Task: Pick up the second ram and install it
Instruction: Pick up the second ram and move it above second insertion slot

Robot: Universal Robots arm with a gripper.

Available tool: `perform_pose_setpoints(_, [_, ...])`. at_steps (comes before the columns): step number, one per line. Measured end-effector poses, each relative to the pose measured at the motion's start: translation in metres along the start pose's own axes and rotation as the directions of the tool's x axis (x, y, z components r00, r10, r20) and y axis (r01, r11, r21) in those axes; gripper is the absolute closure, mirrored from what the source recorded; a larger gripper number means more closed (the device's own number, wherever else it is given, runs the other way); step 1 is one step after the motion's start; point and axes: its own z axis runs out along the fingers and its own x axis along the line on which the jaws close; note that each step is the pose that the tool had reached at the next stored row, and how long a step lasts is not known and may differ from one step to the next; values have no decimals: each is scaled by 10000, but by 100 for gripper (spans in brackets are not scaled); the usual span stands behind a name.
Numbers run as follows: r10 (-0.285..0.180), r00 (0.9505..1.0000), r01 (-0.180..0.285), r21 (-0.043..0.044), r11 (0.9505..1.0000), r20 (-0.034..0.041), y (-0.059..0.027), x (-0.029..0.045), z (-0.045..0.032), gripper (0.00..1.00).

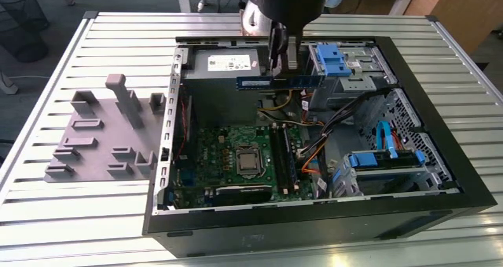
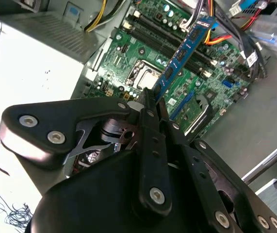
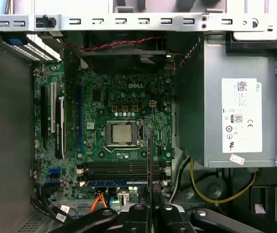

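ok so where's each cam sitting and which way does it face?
Exterior view: off the arm, raised, looking down into the open PC case on the slatted table; the arm's end and gripper show, shut on the second ram.
Second wrist view: on the wrist, looking obliquely along the gripper at the motherboard; its linkage in the foreground.
First wrist view: on the wrist, facing squarely into the PC case; gripper linkage shows.
Shared: both wrist views show the motherboard and the second ram.

power supply point(image 3: 201, 97): white label point(image 3: 241, 115), small print | motherboard point(image 3: 109, 97): white lettering
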Motion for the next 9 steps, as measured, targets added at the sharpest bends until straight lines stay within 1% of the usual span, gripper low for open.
perform_pose_setpoints(6, [0,10000,0,8,10000,1,-117,-2,0,86])
perform_pose_setpoints(9, [0,10000,0,18,10000,0,-141,-2,0,86])
